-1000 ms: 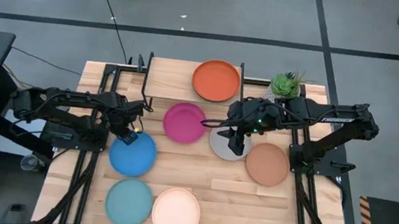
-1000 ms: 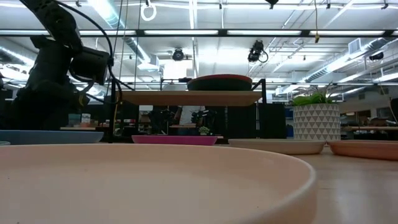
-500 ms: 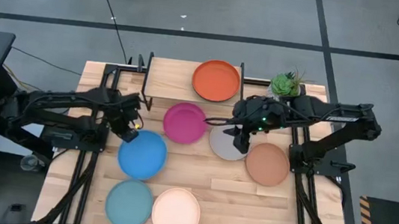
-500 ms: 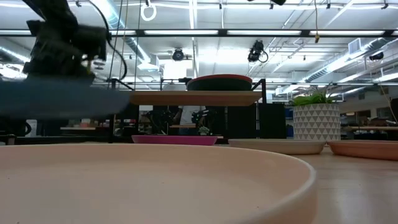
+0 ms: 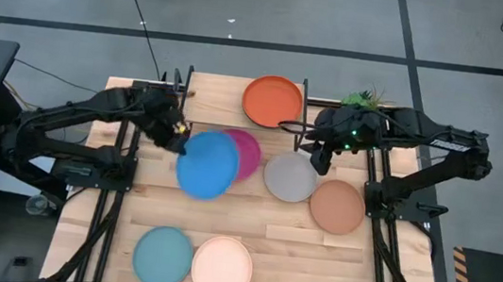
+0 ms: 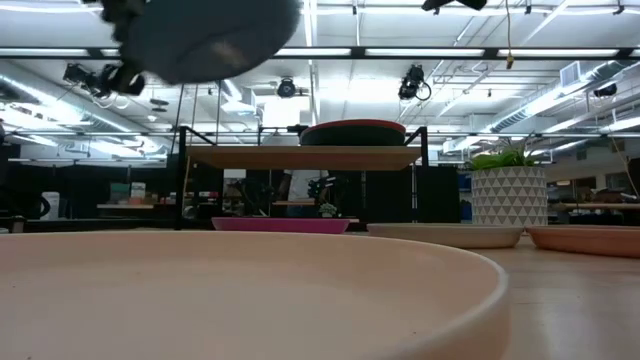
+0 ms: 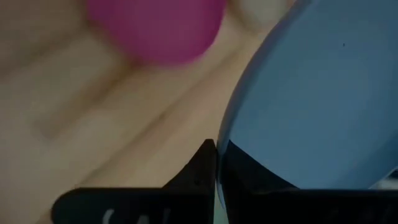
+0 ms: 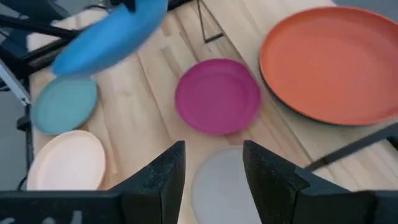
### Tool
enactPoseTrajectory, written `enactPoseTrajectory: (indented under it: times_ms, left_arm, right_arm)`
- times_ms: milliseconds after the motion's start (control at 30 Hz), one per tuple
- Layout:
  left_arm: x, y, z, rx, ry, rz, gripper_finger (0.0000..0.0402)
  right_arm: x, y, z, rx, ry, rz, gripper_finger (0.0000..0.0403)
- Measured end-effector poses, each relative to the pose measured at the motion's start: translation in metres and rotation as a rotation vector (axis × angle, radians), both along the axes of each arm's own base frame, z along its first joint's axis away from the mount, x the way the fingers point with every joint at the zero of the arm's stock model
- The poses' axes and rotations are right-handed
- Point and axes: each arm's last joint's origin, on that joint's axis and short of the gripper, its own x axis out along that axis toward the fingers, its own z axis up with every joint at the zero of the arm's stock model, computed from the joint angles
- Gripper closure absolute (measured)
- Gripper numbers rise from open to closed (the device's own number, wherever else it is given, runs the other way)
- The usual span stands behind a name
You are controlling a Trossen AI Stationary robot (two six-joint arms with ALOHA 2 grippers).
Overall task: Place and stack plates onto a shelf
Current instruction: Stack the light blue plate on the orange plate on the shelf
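My left gripper (image 5: 177, 138) is shut on the blue plate (image 5: 207, 163), which it carries in the air over the table, overlapping the magenta plate (image 5: 248, 150). In the low view the blue plate (image 6: 215, 35) shows from below, higher than the shelf (image 6: 305, 157). The orange plate (image 5: 272, 101) lies on the right half of the shelf (image 5: 213, 99). My right gripper (image 5: 321, 158) is open and hovers over the far rim of the grey plate (image 5: 290, 178). Tan (image 5: 336, 208), teal (image 5: 163, 254) and cream (image 5: 222, 268) plates lie flat on the table. My left gripper pinches the blue plate's rim (image 7: 225, 149) between its two fingers (image 7: 198, 169), coming from the table's left side. The plate is lifted clear of the table and tilted, and reaches away from the fingers toward the table's right.
A potted plant (image 5: 360, 104) stands at the far right, beside the shelf. The shelf's left half is bare wood. Black frame rails run along both table sides (image 5: 111, 210). In the right wrist view the magenta plate (image 8: 217, 94) lies between the shelf legs and the grey plate (image 8: 217, 186).
My left gripper has lifted the blue plate off the table and carried it up, right and toward the far edge; the plate now hangs tilted over the magenta plate, above shelf height. My right gripper has drawn back from the grey plate's middle toward the far right.
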Motion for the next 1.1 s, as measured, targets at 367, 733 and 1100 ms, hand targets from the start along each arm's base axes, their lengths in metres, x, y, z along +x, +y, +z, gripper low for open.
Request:
enactPoseTrajectory:
  times_ms: [367,733,1100]
  left_arm:
    - [0.068,0.058,0.051,0.163,-0.061,0.032,0.0388]
    - [0.122,0.124,0.063,0.25,-0.041,-0.017,0.0388]
    - [0.133,0.176,0.06,0.382,-0.07,0.052,0.0388]
  right_arm:
    - [-0.014,-0.013,0.004,0.026,-0.005,-0.095,0.0235]
    - [-0.025,-0.015,0.012,0.032,-0.066,-0.172,0.0235]
    - [-0.02,-0.028,-0.003,-0.018,-0.019,-0.252,0.0235]
